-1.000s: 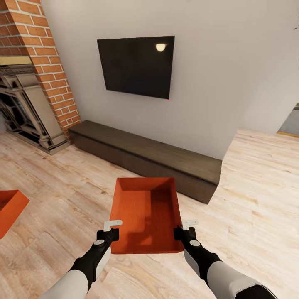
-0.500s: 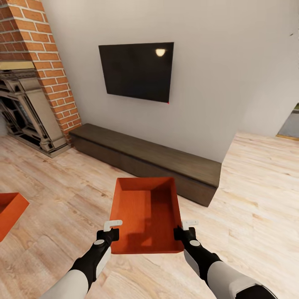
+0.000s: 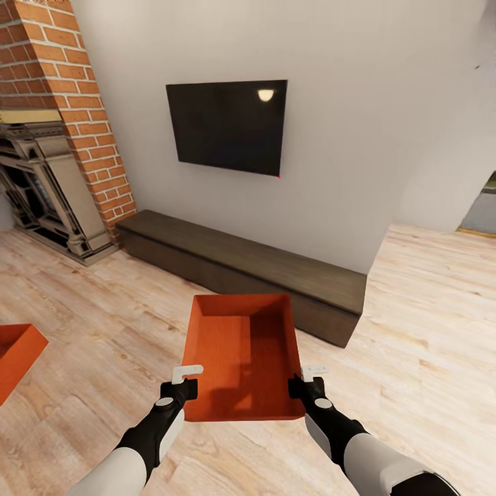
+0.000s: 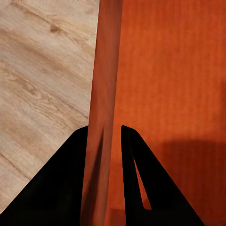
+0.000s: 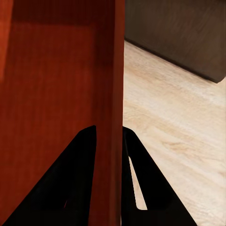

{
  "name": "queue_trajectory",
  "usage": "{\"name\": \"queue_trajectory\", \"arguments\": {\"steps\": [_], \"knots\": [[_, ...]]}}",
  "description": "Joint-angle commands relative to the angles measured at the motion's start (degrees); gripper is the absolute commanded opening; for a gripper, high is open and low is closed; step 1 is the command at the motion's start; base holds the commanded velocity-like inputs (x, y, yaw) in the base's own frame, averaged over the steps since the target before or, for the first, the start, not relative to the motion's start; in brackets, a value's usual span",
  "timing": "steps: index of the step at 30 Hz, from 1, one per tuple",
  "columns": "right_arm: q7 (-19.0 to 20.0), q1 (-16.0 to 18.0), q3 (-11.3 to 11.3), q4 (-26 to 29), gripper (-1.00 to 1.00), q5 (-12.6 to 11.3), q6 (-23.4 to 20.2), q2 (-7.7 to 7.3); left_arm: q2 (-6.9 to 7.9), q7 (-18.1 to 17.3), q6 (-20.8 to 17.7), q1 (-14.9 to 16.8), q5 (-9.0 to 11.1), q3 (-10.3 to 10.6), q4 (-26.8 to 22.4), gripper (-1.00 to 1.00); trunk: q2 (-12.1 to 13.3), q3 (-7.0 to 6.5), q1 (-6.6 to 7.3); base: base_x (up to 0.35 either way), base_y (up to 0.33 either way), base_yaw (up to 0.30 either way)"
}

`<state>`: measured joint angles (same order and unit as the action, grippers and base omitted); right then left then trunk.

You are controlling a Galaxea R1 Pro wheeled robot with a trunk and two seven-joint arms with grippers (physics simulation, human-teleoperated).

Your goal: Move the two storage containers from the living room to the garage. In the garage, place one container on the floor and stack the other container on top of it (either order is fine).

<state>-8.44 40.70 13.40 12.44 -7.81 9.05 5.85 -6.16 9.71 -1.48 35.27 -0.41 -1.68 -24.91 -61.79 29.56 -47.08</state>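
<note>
Both grippers are carrying one storage container (image 3: 242,358) above the living room's wood-plank floor (image 3: 420,324).
The left gripper (image 3: 184,384) is pinching the container's left wall, the right gripper (image 3: 307,382) its right wall, fingers (image 4: 136,179) closed on either side of the thin rim; the second storage container (image 3: 15,358) is sitting on the floor at the left; a dark bench (image 3: 248,265) is lying ahead beneath the black TV (image 3: 227,125), beside the brick fireplace (image 3: 52,158).
</note>
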Motion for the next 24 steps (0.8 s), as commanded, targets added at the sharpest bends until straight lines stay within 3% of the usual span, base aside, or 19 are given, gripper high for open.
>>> {"name": "queue_trajectory", "arguments": {"steps": [1,24], "knots": [[-3.43,0.0,-0.74,-0.13,-1.0,-0.81,0.34,0.04,-0.52,2.33,-0.19,0.06,1.82,-1.34,-0.22,-1.0,-0.03,-0.04,0.0,0.0,0.0,0.0],[-3.43,0.0,-0.74,-0.13,-1.0,-0.81,0.33,0.04,-0.35,2.25,-0.19,0.06,1.9,-1.31,-0.11,-1.0,-0.03,-2.1,0.0,0.0,0.0,0.0]]}}
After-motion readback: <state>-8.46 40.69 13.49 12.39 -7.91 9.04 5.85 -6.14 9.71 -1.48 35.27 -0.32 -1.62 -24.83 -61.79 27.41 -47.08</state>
